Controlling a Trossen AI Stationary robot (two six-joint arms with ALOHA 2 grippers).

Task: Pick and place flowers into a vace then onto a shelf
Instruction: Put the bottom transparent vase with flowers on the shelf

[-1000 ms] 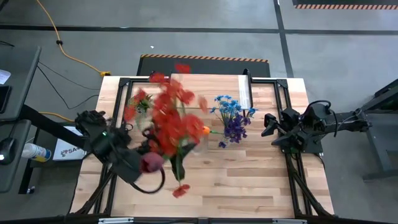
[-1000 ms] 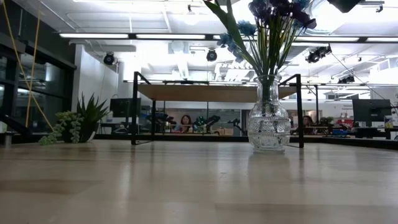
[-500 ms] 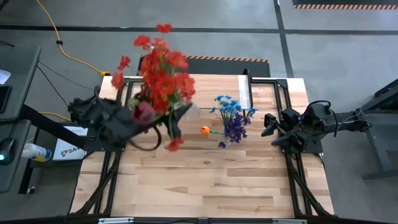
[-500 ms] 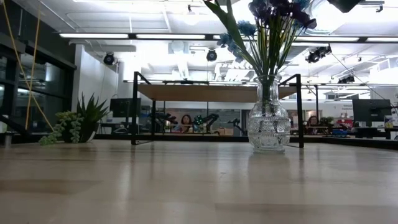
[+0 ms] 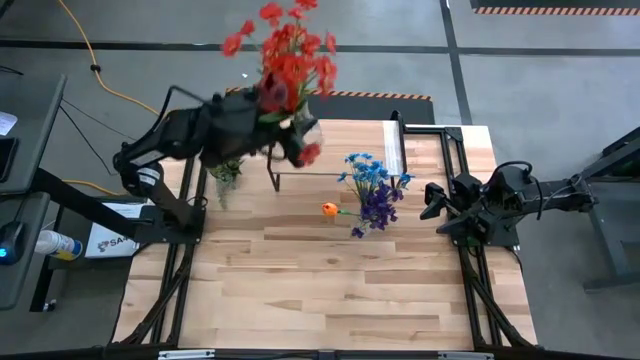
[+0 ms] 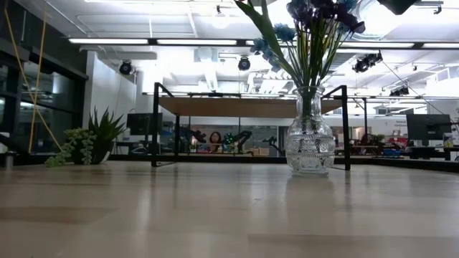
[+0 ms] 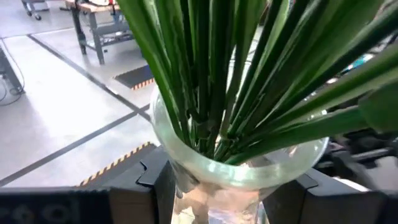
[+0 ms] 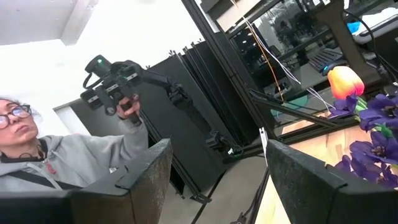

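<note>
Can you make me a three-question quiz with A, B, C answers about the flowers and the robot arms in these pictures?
1. Where is the clear glass vase of red flowers?
A. Lying flat on the table
B. Held up by the left gripper near the low light-wood shelf
C. Under the table

2. What colour is the single round bloom beside the blue and purple flowers?
A. Orange
B. White
C. Black

3. What is the right gripper doing?
A. Squeezing a stem
B. Lifting the shelf
C. Open, holding nothing

Answers: 1 B, the left wrist view shows the fingers around the vase; 2 A, it shows orange from above; 3 C, nothing sits between its fingers.
</note>
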